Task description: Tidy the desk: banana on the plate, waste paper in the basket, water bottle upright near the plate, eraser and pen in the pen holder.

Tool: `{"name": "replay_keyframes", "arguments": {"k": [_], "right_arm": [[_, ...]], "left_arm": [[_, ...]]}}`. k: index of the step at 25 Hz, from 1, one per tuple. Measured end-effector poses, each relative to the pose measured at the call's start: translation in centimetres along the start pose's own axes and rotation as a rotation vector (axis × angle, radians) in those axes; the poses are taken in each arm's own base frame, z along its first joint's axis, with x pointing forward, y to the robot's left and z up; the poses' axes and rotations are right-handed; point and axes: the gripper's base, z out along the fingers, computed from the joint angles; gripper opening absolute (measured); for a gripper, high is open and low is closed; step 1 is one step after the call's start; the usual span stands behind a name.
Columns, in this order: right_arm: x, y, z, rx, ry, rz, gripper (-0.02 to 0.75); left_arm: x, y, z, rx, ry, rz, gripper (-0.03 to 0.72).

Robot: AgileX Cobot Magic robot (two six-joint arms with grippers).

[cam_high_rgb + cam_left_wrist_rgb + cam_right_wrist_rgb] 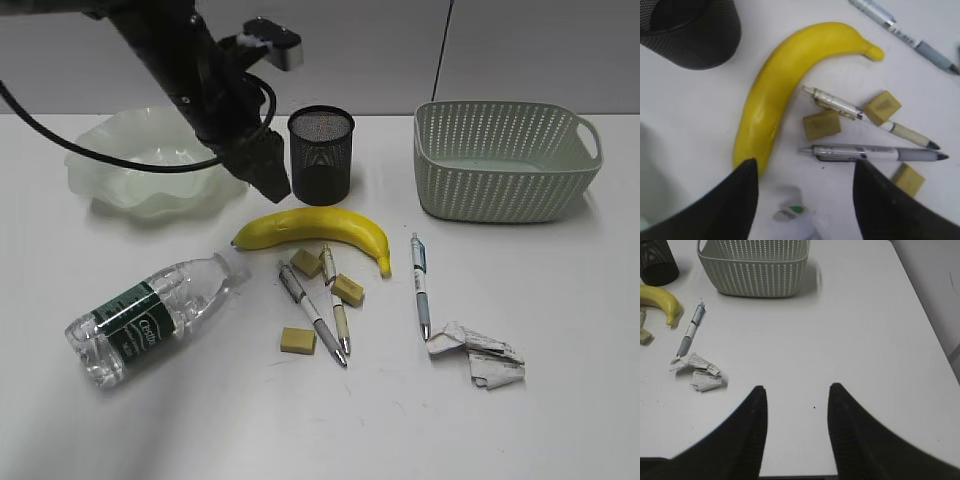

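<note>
Banana (777, 85) lay yellow, curved, dark-tipped on the desk (560, 400); left gripper (805, 200) hovered above, jaws apart, empty.

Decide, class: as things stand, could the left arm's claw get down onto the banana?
Probably yes. The left claw hangs open just above the banana, empty, with nothing between them. The pen holder stands close beside it, and the nearest pen and an eraser lie against the banana's inner curve, so space is tight.
</note>
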Motion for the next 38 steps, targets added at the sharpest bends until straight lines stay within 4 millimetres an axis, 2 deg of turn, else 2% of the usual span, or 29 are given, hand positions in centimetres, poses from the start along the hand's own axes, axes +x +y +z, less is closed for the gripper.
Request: {"name": "replay_keyframes", "arguments": {"k": [4,10,13,24,33,35,37,38], "right_arm": [[0.0,0.0,0.0,0.0,0.0,0.001,0.33],[0.0,0.0,0.0,0.0,0.0,0.001,0.33],[0.0,0.0,0.0,0.0,0.0,0.001,0.33],[0.0,0.0,0.0,0.0,0.0,0.0,0.33],[0.0,0.0,0.0,0.001,0.0,0.0,0.33],[0.0,0.0,0.0,0.001,0.0,0.0,0.33],[0.0,0.0,0.0,0.001,0.0,0.0,0.33],[0.0,0.0,0.0,0.001,0.0,0.0,0.33]], "left_arm": [[-0.5,1.2,2.4,-0.057,0.09,0.057,0.457],[-0.3,2.5,5.4,-0.073,0.139,0.056,0.537],[-0.1,2.8,6.6,-0.081,0.135,0.055,0.549],[0.0,3.9,8.9,-0.135,0.106,0.068,0.551],[-0.1,3.3,10.4,-0.139,0.115,0.096,0.473],[-0.1,3.0,10.7,-0.148,0.131,0.122,0.418],[-0.2,2.7,10.8,-0.164,0.15,0.152,0.313],[-0.2,2.7,10.8,-0.169,0.156,0.161,0.317]]}}
